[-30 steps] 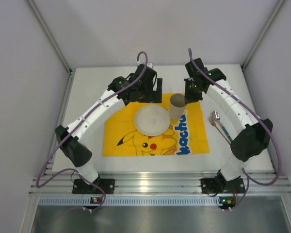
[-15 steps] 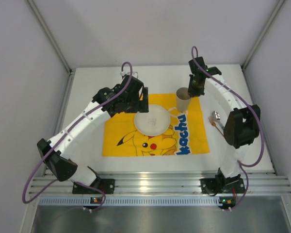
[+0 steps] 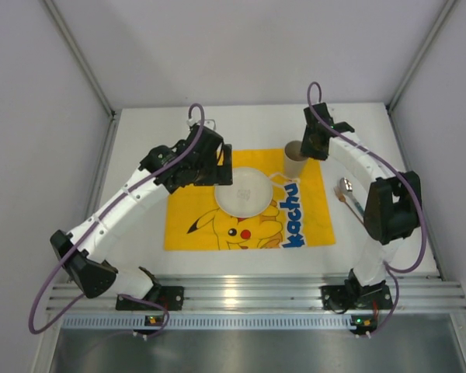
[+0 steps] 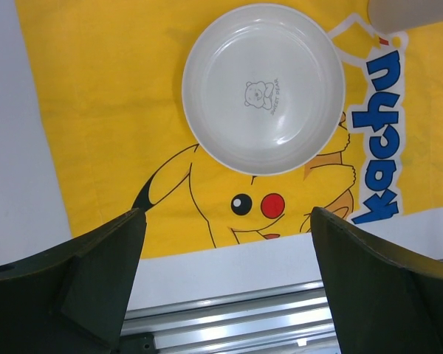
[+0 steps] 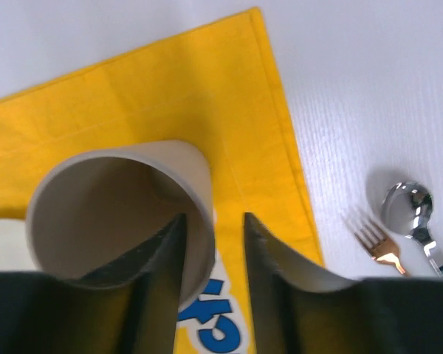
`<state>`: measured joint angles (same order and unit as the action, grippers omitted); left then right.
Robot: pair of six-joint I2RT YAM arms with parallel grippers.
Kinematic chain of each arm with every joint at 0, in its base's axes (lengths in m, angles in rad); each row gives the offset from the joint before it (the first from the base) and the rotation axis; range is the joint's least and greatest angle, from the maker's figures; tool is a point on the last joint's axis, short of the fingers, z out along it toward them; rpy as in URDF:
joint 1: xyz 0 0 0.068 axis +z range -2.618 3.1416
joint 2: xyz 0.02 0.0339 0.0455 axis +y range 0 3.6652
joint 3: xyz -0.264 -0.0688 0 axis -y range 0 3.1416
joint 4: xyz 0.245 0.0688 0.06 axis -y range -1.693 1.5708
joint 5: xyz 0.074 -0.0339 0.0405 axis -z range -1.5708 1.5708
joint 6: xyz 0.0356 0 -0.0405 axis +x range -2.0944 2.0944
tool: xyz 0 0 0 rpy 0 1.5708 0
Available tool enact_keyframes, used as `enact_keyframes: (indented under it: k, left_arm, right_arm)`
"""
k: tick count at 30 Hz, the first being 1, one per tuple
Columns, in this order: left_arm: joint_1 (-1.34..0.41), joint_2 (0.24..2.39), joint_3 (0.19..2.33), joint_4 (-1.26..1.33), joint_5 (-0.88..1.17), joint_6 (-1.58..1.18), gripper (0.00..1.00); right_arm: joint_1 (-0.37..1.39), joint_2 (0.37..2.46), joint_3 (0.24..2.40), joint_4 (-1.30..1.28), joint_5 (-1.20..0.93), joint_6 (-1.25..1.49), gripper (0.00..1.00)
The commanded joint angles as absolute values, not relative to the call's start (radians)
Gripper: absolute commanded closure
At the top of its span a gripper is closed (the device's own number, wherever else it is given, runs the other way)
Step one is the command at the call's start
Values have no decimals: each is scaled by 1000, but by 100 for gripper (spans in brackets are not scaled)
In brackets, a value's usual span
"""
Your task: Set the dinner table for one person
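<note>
A white plate (image 3: 245, 191) with a small bear print lies on the yellow Pikachu mat (image 3: 194, 221), which is spread on the white dinner table (image 3: 140, 136). A beige cup (image 3: 293, 158) stands upright on the mat's far right corner. My right gripper (image 3: 314, 140) straddles the cup's wall (image 5: 199, 184). One finger is inside the cup, and the other is outside with a gap to the wall. My left gripper (image 3: 215, 165) is open wide and empty, just left of the plate (image 4: 263, 87) and above the mat (image 4: 111, 110).
A spoon (image 3: 346, 186) and a fork (image 3: 360, 213) lie on the bare table right of the mat; both show in the right wrist view, the spoon (image 5: 410, 206) beside the fork (image 5: 376, 247). An aluminium rail (image 3: 241, 295) runs along the near edge. Walls enclose the table.
The right gripper carried the cup a little toward the mat's far right corner and stays at it. The left gripper drew back to the left, away from the plate.
</note>
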<state>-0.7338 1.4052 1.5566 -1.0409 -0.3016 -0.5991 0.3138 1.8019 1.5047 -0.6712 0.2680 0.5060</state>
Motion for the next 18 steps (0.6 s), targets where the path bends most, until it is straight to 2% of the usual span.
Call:
enact_keyframes:
  k: [1,2,3,4,5,8,10,12,18]
  left_arm:
    - [-732,1394,1546,-1016,-285,-577,2]
    - [-732,1396,1543,-1002,-282,-578,2]
    - [-732,1399,1539,-994,-279,-575,2]
    - [-732,1402,1534,-985,-270,-571,2]
    - [-733,1407,1529,-979,-267,-572,2]
    - [-732,1411,1517,-953,-261,-568,2]
    - [-732,1413,1503,-930,-261,-569,2]
    - [-732,1404,1473,-895,-255,-568,2]
    - [-730,1365,1342,-786,-203,-586,2]
  right_arm:
    - [322,1772,1491,-640,267,502,57]
    - [322,1758,1494,-647,267,502,45]
    - [321,1750,1511,-656,270,494,25]
    - [319,1743,1525,-684,271,489,17]
    - [321,1740,1541,-705,276,485,3]
    - [311,1701,1591,-777,316,468,0]
    - [279,1636,1545,-784,341,457,0]
    - [238,1585,1436,-781,310,463,0]
    - [-59,1428,1073,-738,131,532,1]
